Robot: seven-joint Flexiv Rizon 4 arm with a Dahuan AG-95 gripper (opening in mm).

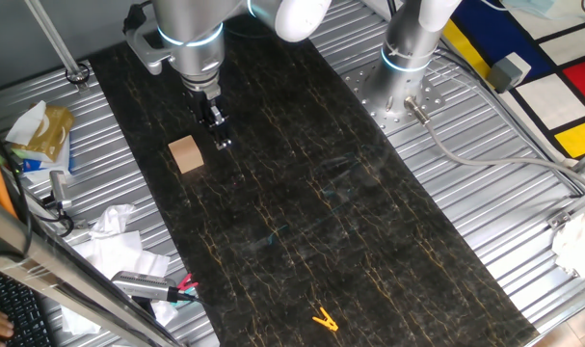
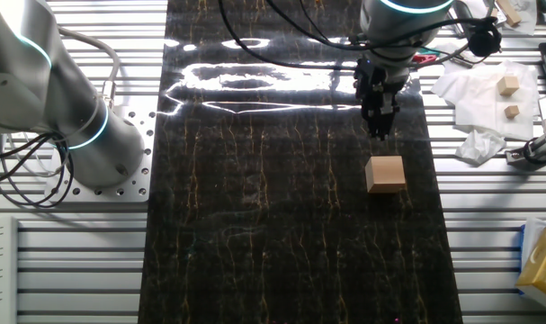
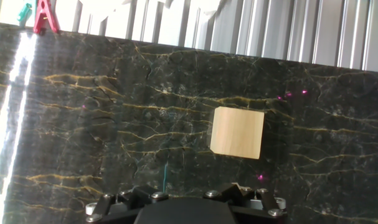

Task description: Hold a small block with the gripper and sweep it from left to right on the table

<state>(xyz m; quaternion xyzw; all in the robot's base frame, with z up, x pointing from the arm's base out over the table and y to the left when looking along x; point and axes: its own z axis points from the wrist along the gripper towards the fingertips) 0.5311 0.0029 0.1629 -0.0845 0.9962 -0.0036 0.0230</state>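
The small block (image 1: 186, 153) is a light tan wooden cube lying free on the black marble table (image 1: 331, 202). My gripper (image 1: 220, 135) hangs just right of and behind it, apart from it, with nothing in its tip. In the other fixed view the gripper (image 2: 379, 121) sits above the block (image 2: 385, 174) with a strip of table (image 2: 255, 225) between them. The hand view shows the block (image 3: 237, 132) ahead and slightly right on the table (image 3: 101, 106), with only the gripper's black body (image 3: 182, 211) at the bottom edge. The fingers blend into the dark surface.
A yellow clip (image 1: 324, 319) lies at the table's near end. The second arm's base (image 1: 408, 58) stands on ribbed metal to the right. Crumpled tissue (image 1: 114, 236) and tools sit on the left border, with two spare wooden blocks (image 2: 508, 85) on tissue. A red clip (image 3: 45, 17) shows far off.
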